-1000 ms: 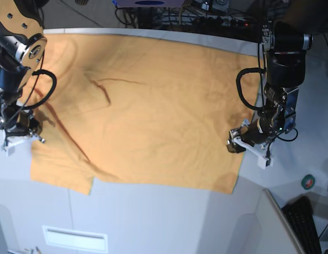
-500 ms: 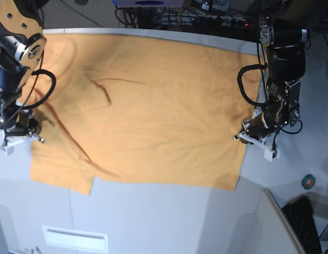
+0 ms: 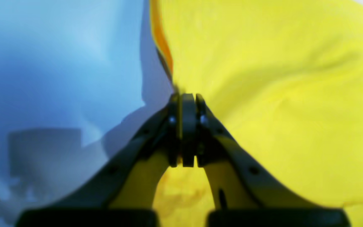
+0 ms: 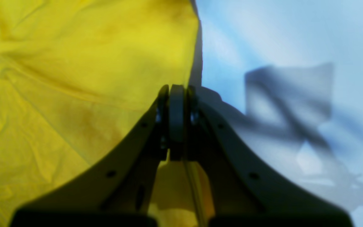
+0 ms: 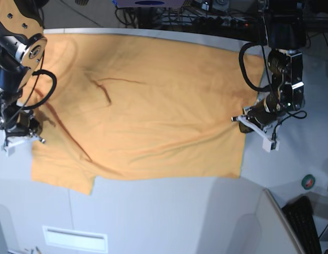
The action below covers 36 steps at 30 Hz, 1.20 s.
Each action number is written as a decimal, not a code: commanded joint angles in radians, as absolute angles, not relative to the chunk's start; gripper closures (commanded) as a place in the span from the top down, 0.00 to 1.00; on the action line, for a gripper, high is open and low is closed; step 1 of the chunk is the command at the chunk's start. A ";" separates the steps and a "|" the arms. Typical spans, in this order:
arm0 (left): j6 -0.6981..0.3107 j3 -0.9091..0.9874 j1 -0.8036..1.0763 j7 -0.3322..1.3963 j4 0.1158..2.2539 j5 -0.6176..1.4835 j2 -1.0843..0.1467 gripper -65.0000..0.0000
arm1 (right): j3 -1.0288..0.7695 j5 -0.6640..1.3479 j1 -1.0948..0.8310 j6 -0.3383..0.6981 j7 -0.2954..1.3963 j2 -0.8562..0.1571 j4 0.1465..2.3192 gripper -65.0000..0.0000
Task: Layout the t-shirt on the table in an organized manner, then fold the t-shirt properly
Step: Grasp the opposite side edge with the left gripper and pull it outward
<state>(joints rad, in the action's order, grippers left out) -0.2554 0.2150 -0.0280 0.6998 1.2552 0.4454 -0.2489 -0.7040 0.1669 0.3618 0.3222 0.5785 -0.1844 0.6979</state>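
The light-orange t-shirt (image 5: 153, 106) lies spread wide over the pale table (image 5: 153, 211), with dark line markings toward its left side. My left gripper (image 5: 244, 123) sits at the shirt's right edge, shut on the cloth, and creases run from it into the fabric. In the left wrist view the jaws of the left gripper (image 3: 183, 94) meet on the shirt's (image 3: 279, 94) edge beside bare table (image 3: 58, 63). My right gripper (image 5: 31, 138) is at the shirt's left edge. In the right wrist view the right gripper (image 4: 175, 86) is shut on the cloth (image 4: 74, 63) at its border.
A dark keyboard (image 5: 307, 222) and a green tape roll (image 5: 309, 181) lie at the lower right, off the table's corner. Cables and equipment (image 5: 206, 16) line the far edge. A white panel with a slot (image 5: 73, 238) sits below the table's front.
My left gripper has closed on the shirt's right edge and moved up and to the right, drawing that edge out. The right arm has stayed still.
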 commanded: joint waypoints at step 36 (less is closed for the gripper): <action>-0.262 0.466 0.292 0.848 1.701 0.460 -0.263 0.64 | -0.704 0.176 0.387 0.328 0.565 -0.202 0.711 0.00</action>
